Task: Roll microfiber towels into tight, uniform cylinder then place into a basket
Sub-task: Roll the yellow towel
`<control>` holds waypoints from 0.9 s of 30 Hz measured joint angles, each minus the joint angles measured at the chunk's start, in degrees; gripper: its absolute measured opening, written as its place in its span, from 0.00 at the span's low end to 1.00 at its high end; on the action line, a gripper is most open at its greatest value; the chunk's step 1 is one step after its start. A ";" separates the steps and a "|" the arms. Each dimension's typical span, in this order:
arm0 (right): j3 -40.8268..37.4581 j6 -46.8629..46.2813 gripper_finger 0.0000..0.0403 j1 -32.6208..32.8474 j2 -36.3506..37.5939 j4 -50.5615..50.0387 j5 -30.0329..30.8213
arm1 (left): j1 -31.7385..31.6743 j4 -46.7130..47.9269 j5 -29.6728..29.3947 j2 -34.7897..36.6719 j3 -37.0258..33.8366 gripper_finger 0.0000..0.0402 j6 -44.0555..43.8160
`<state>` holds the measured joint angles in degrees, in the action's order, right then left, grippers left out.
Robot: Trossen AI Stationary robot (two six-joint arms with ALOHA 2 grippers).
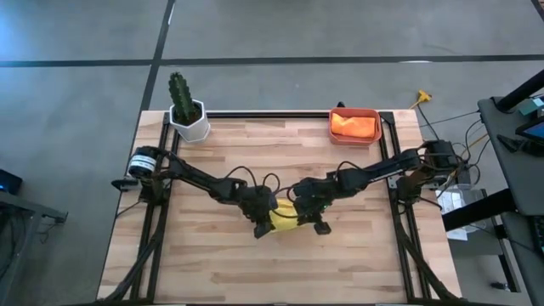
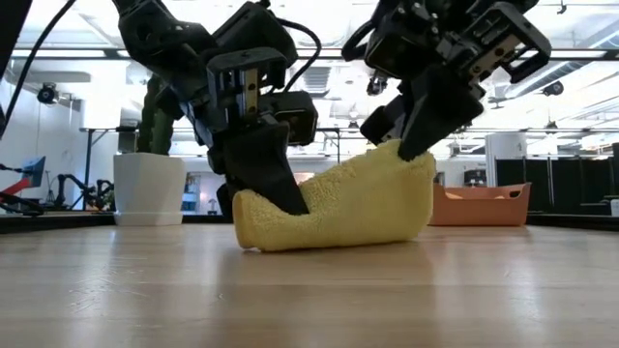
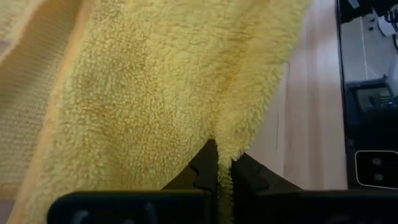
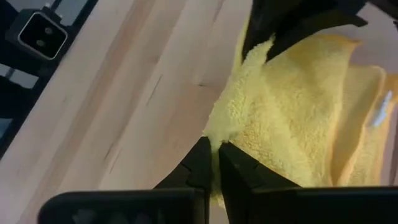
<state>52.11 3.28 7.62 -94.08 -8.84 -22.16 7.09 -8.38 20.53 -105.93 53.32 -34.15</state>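
Yellow towel (image 2: 338, 208) between both claws

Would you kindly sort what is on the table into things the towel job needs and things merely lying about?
Job: yellow towel, pinched by left gripper and right gripper; orange towel; basket.
Lying about: cactus pot.

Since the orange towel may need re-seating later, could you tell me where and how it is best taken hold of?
Probably from straight above, pinching the raised fold at the middle of the orange towel. It lies bunched inside the basket, whose walls block any sideways approach, so only its top is open. Both the left claw and right claw are shut on the yellow towel.
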 joint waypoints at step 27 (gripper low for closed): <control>5.24 15.57 0.33 13.33 -1.15 1.94 23.71 | -3.04 -7.51 16.72 -7.01 -0.11 0.00 -4.65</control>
<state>57.35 18.85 20.95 -95.23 -6.90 1.55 4.05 -15.90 37.26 -112.94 53.21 -38.80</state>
